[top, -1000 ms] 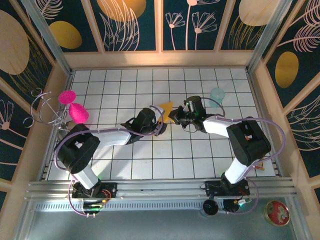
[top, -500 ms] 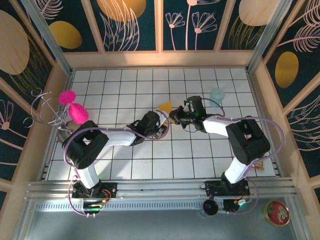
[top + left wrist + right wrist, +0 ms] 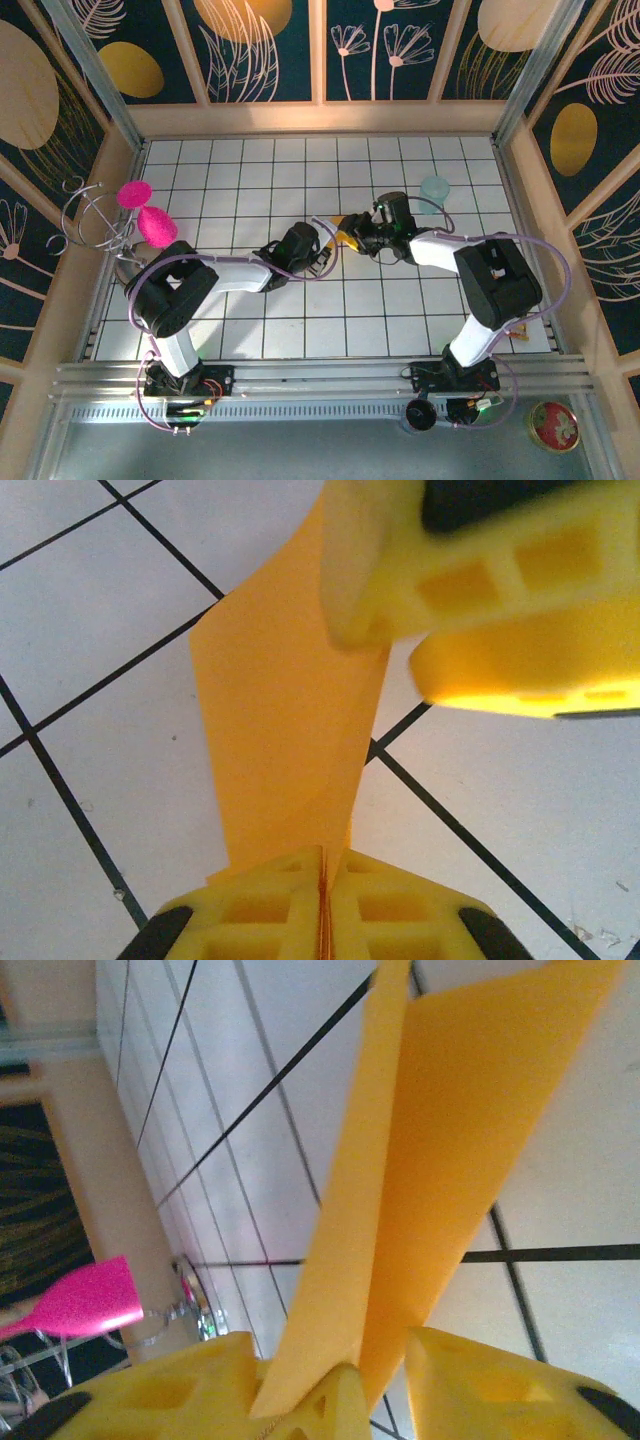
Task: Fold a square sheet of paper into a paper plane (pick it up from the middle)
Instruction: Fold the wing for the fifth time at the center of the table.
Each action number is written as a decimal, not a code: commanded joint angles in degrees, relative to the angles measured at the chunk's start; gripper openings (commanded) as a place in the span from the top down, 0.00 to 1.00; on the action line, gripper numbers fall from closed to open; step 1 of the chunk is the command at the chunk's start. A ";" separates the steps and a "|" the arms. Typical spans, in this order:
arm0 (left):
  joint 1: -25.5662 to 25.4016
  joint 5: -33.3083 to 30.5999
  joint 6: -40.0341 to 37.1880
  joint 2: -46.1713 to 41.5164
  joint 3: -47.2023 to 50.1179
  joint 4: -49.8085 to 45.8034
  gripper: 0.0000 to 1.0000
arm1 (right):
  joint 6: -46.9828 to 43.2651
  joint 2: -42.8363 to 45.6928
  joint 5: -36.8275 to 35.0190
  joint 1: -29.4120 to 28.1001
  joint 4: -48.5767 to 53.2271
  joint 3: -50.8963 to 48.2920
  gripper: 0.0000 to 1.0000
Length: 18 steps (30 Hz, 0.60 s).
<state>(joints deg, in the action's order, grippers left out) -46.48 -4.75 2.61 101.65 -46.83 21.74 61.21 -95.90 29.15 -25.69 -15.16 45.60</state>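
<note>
The square sheet of paper (image 3: 343, 233) is orange-yellow and folded into a narrow, creased paper plane shape, standing on edge over the white tiles mid-table. My left gripper (image 3: 328, 250) is shut on its near end; in the left wrist view the yellow fingertips (image 3: 270, 915) press together on the paper (image 3: 280, 730). My right gripper (image 3: 358, 237) meets it from the other side, and its yellow fingers (image 3: 480, 580) show at the far end of the paper. In the right wrist view the two flaps of paper (image 3: 440, 1130) rise in a V from between the parted jaws of the right gripper (image 3: 385, 1390), which is open.
A pale teal cup (image 3: 435, 187) stands behind the right gripper. Pink objects (image 3: 145, 215) and a wire stand (image 3: 88, 215) sit at the left wall; the pink one (image 3: 80, 1300) also shows in the right wrist view. Wooden walls ring the tiled table (image 3: 400, 320).
The left gripper has closed on the paper. The right gripper, shut a second ago, has opened. The paper has dropped lower between the two grippers.
</note>
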 commanded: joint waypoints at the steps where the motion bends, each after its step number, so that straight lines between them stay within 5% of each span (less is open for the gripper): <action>1: -0.20 2.20 0.82 -0.31 1.25 2.73 0.93 | -4.28 3.90 -4.14 2.08 4.66 -0.25 0.47; 10: 0.08 6.55 6.95 0.47 1.17 2.65 1.00 | -9.75 8.77 -11.36 6.22 8.94 -1.69 0.41; 18: 5.32 22.73 20.02 2.10 -1.95 0.65 1.00 | -15.66 9.59 -10.07 6.35 3.82 -4.92 0.40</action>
<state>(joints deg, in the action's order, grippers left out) -43.27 9.10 15.25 102.24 -46.74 22.70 49.95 -88.12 19.51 -19.49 -9.06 42.09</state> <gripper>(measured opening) 0.046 0.601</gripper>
